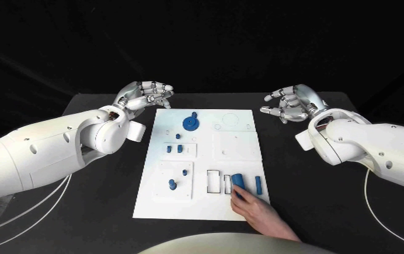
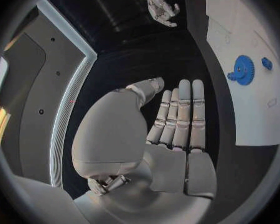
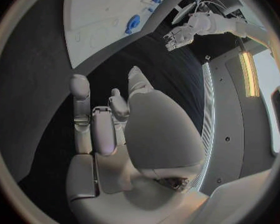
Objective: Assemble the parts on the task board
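Black table [image 1: 101, 207] — white task board [image 1: 236, 149], small blue parts [image 1: 191, 122].

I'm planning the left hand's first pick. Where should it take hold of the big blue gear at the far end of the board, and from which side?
Probably by its toothed rim, from above. The blue gear seems to lie flat on the task board, so only rim and top face are exposed. The left hand hovers empty nearby, beyond the board's far left corner, so a descent from that side looks shortest.
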